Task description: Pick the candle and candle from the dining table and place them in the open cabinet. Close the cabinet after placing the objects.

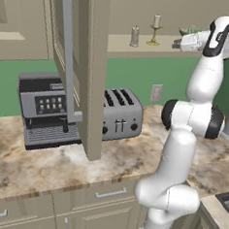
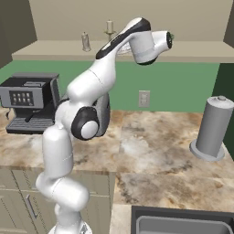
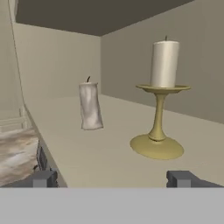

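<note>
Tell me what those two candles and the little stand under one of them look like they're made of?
The taper candle looks like smooth cream wax, matte, with a dark wick on top. Its candlestick seems polished brass or similar gold metal, judging by its yellow sheen. The stubby candle looks like pale grey-cream wax with a mottled, rougher surface. All is rendered, so that is only how they look.

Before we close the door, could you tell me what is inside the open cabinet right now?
On the cabinet shelf stand both candles, upright and apart: the stubby candle and the taper on its brass candlestick. The open gripper holds nothing. The door hides any other shelves.
</note>
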You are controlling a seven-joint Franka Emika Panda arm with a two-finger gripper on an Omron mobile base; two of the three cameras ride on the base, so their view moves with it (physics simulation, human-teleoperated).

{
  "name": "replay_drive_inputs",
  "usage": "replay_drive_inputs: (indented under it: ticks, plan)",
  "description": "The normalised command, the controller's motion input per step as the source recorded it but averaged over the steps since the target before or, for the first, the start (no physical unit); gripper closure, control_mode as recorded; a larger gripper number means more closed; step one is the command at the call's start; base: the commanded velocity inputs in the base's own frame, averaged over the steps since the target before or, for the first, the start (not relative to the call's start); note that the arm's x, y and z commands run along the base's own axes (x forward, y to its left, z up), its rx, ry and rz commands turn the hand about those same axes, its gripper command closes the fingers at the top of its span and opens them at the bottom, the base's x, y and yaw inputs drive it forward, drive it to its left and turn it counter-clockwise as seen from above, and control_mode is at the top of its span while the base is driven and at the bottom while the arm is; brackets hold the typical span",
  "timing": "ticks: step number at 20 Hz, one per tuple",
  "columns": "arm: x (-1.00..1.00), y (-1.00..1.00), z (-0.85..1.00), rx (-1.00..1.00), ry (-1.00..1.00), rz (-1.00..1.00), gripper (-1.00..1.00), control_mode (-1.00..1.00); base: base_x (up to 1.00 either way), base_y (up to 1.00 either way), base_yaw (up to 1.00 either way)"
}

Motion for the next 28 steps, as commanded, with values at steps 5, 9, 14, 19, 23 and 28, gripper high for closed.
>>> replay_drive_inputs:
  ticks: [5,9,14,19,23,28]
  plan:
    - [-0.88,0.63,-0.09,-0.01,-0.06,0.0,-1.0,-1.0,0.0,0.0,0.0]
    - [-0.85,0.7,-0.09,0.0,-0.13,0.0,-1.0,-1.0,0.0,0.0,0.0]
    - [-0.95,0.37,-0.15,0.0,-0.21,0.0,-1.0,-1.0,0.0,0.0,0.0]
    - [-0.82,0.19,-0.06,0.0,-0.15,0.0,-1.0,-1.0,0.0,0.0,0.0]
    - [-0.64,0.15,-0.07,0.0,-0.01,0.0,-1.0,-1.0,0.0,0.0,0.0]
    - [-0.16,0.16,-0.26,-0.11,0.07,0.0,-1.0,-1.0,0.0,0.0,0.0]
